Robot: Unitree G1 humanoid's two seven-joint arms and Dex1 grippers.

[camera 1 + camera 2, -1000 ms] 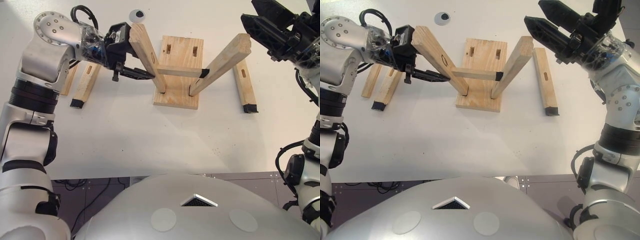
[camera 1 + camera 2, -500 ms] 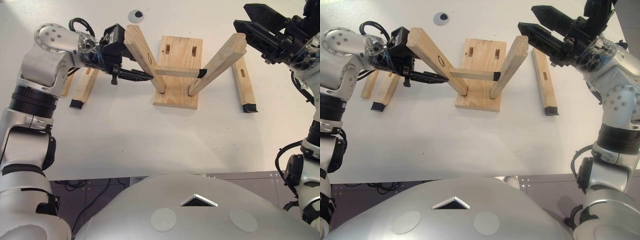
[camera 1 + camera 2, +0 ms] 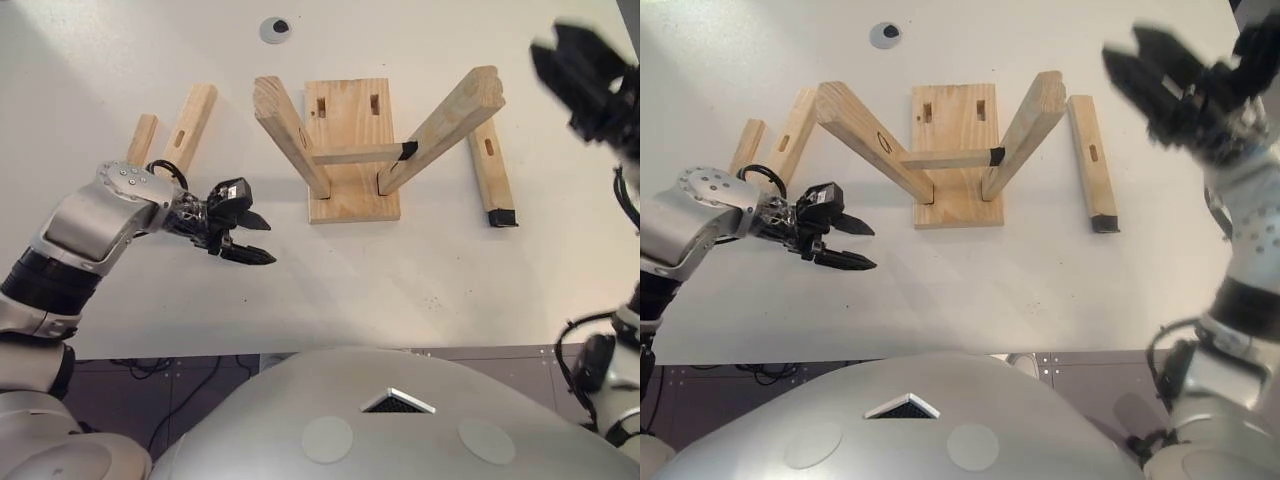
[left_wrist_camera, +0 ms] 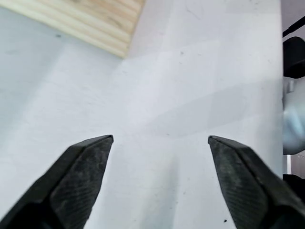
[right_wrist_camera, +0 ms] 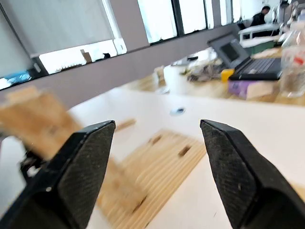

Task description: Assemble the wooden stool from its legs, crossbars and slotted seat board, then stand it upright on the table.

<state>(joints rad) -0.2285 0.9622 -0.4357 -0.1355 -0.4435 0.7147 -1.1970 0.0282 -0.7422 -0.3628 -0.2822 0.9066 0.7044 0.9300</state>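
Left claw (image 3: pixel 258 241) hangs low over the bench (image 3: pixel 330 275), nearer than the seat board and off its left front corner. Its fingers are spread wide and hold nothing. From the wrist, only bare bench lies between the tips, with a corner of the seat board just beyond. My reading is that it is still on the move and opening, not yet settled at its next task.

Next comes the seat board (image 3: pixel 350 115), lying flat with its underside up, which is probably why the legs rise from it rather than hang below. Two legs stand at its near edge and seem to sit in the near pair of slots. One leg (image 3: pixel 288 132) leans out past the board's left side and the other (image 3: pixel 445 122) past its right. A crossbar (image 3: pixel 352 155) runs between them above the board and looks to be what keeps them standing unheld.

A spare leg (image 3: pixel 492 172) lies flat just beside the board's right edge, its dark foot towards the near side. To the board's left, well apart from it, lie another slotted leg (image 3: pixel 192 115) and a thinner bar (image 3: pixel 142 138), laid out within the left arm's reach. The two far slots (image 3: pixel 345 102) of the board are not yet filled, so I judge the job about half done.

Beyond the board's far edge sits a small grey disc (image 3: pixel 272 29).

Farthest off, the right claw (image 5: pixel 157 125) is raised high to the board's right, fingers wide and carrying nothing.
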